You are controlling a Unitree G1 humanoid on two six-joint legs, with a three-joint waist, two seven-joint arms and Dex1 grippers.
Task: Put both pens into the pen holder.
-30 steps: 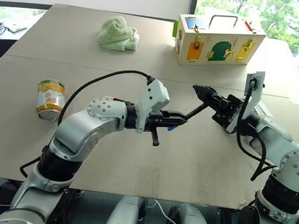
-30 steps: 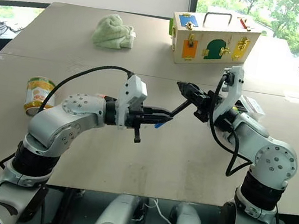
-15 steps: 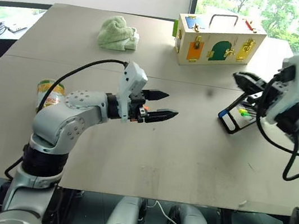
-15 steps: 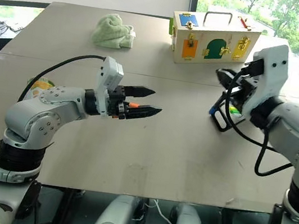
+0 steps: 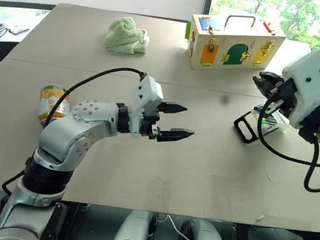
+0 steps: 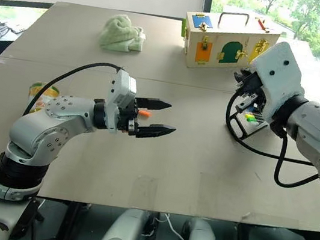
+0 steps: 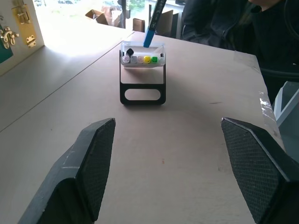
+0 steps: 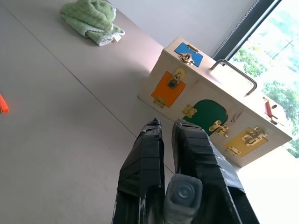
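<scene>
Our right gripper is clamped shut on the blue pen. The pen's blunt back end sits low between the two fingers in the right wrist view. The gripper hangs just above the pen holder, which stands on the right side of the table, in front of the wooden box.

The pen's long axis runs steeply downward, leaning a little. From the left wrist view, its blue lower end meets the top of the holder at the open rim. We judge that the move ahead is a short, straight drop along that axis and then a release.

The holder is a small clear case on a black loop frame, with a row of coloured marker caps showing through its front.

Our left gripper hovers wide open and empty over the middle of the table, pointing towards the holder but well apart from it. Just behind its fingers we see an orange tip, which we take to be the second pen. Its body is hidden, so we cannot tell which way it lies. The left arm is plainly the nearer one to it
</scene>
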